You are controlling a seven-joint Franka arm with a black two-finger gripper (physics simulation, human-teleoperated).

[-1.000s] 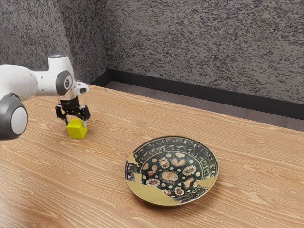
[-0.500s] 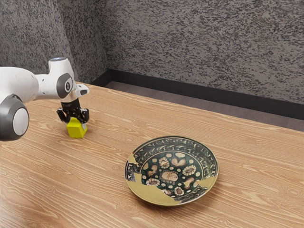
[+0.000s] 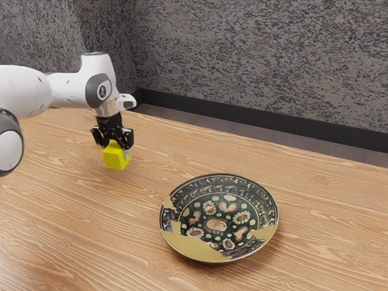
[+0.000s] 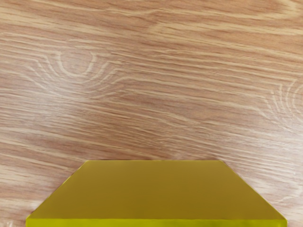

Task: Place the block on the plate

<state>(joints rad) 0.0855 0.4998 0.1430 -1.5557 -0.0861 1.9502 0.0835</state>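
Observation:
In the exterior view my gripper (image 3: 116, 150) is shut on the yellow block (image 3: 114, 157), its fingers on two sides of the block's upper part. The block has moved along with the hand and appears held above the table. The wrist view has the yellow block (image 4: 156, 191) large and close at its lower edge. A round plate (image 3: 260, 244) with a dark floral pattern and plain tan patches lies on the table, apart from the block, toward the exterior view's right and nearer that camera.
The wooden table (image 3: 91, 236) extends under the block and around the plate. Behind its far edge stands a mottled grey wall (image 3: 260, 60) with a dark baseboard (image 3: 242, 115).
My gripper closed on the block, then the hand and block moved up and toward the exterior view's right. The plate has stayed where it was.

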